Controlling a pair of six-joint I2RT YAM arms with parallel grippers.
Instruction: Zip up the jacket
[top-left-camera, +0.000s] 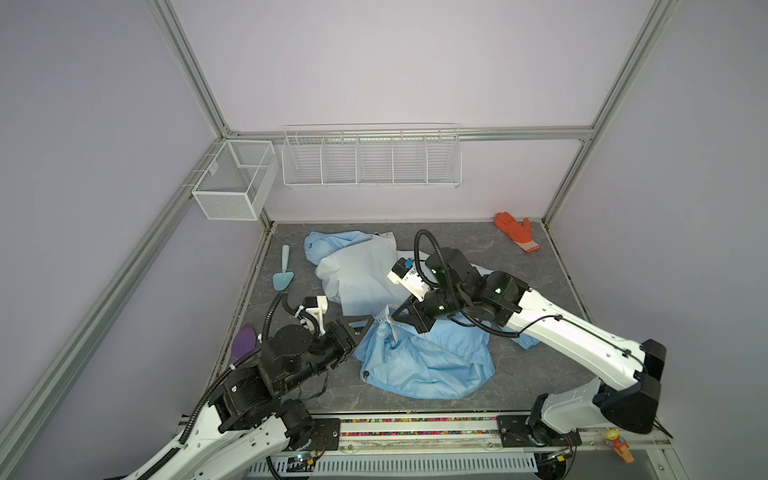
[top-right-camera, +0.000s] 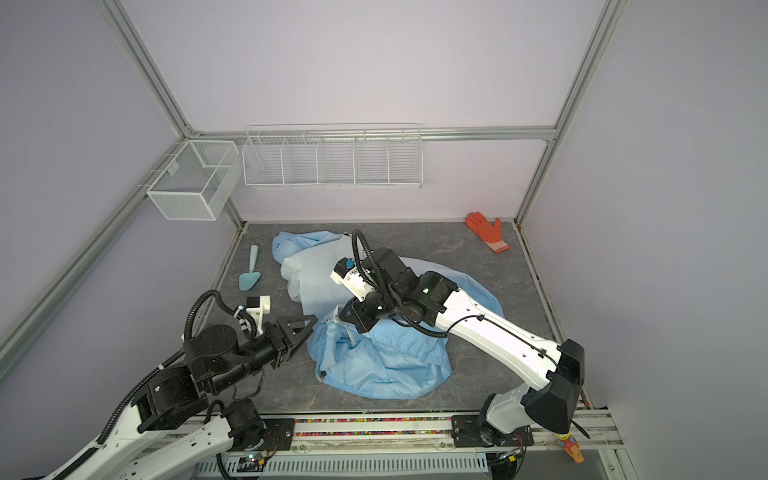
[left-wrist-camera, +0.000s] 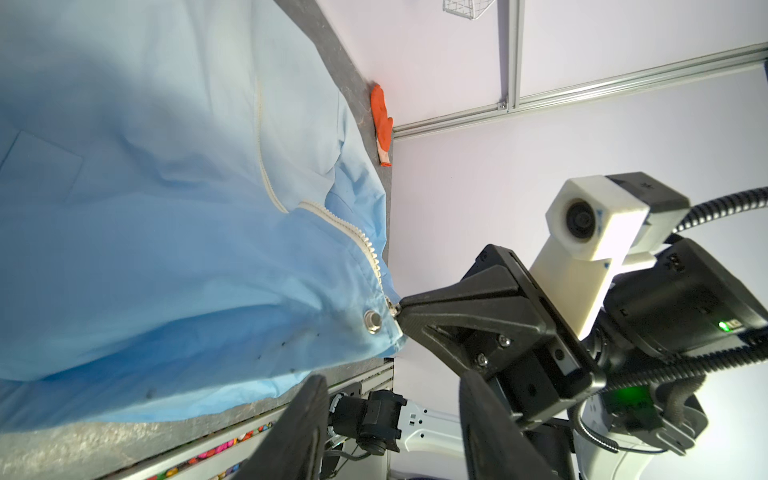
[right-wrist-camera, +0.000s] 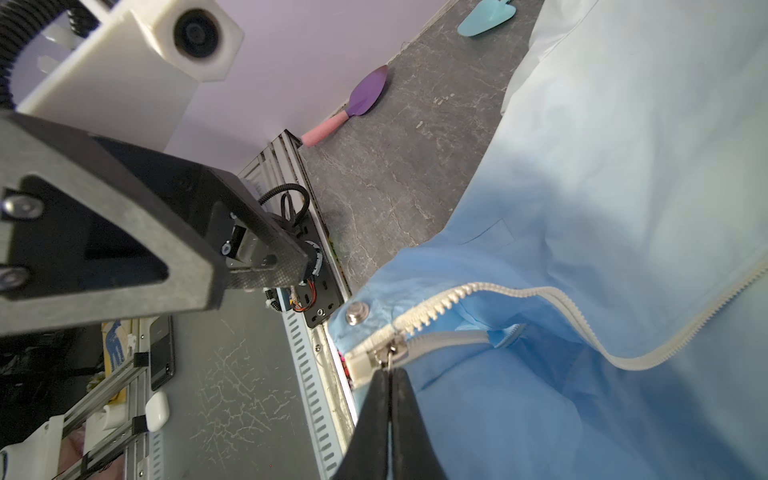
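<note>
The right hand (right-wrist-camera: 388, 374) pinches the zipper pull (right-wrist-camera: 390, 353) on the jacket (top-left-camera: 432, 361); the left hand (left-wrist-camera: 390, 386) hangs released just beside it.

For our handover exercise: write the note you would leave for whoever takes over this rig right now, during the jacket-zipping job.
Right gripper: shut on the zipper pull at the jacket's bottom corner.
Left gripper: open, empty, beside that corner.
Jacket: crumpled on the table.
Done: slider gripped at the zipper's bottom end.
Left: teeth gape above it; probably steady the corner, then draw the slider up.
</note>
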